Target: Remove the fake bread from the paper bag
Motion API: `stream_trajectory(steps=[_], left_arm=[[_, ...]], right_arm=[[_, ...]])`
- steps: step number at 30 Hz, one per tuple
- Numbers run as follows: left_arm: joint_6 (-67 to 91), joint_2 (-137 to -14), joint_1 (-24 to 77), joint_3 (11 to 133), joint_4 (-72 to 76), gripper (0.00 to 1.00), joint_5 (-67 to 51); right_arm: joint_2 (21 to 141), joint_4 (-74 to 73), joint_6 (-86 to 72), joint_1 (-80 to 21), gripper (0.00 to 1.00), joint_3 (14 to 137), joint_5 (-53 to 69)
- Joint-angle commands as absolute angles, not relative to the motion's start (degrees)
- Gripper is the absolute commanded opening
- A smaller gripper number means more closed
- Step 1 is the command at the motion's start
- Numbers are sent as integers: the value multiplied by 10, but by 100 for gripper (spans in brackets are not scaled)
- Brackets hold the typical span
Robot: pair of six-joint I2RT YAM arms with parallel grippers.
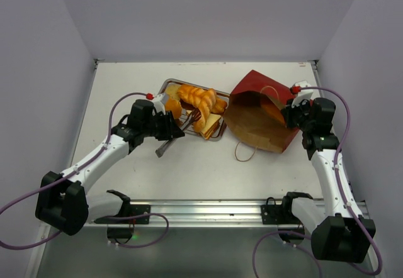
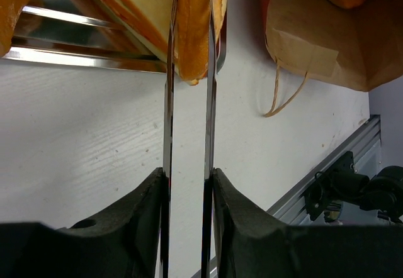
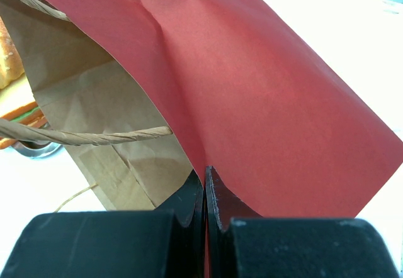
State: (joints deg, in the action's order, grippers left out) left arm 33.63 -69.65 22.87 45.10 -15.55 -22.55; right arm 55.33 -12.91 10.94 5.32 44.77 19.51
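Note:
The red paper bag [image 1: 255, 133] lies on its side, its mouth facing the tray. One orange fake bread piece [image 1: 269, 111] shows inside it. A braided loaf [image 1: 196, 95] and pale slices [image 1: 211, 124] lie on the metal tray [image 1: 169, 83]. My left gripper [image 2: 189, 174] presses on a pair of metal tongs [image 2: 169, 102]. The tong tips flank an orange bread piece [image 2: 194, 33] at the tray's rim [image 2: 75, 58]. My right gripper [image 3: 204, 174] is shut on the bag's red edge [image 3: 271, 102], holding the mouth up.
The bag's string handle [image 1: 244, 152] lies loose on the white table in front of the bag. A metal rail [image 1: 208, 209] runs along the near edge. Grey walls close in the table on the left, back and right.

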Motion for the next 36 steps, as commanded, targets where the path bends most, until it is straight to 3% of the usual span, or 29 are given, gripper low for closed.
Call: stream_trajectory(steps=[1,26,36], left_arm=[[318,-690,221,471,-156,37,-217],[270,-681,221,554,-231,42,-141],[315,-646,253,558,-211,39,-260]], right_arm=[[549,-120,108,55,1,454,207],[551,-120,108,55,1,455,208],[555,-120,108,55,1,454,208]])
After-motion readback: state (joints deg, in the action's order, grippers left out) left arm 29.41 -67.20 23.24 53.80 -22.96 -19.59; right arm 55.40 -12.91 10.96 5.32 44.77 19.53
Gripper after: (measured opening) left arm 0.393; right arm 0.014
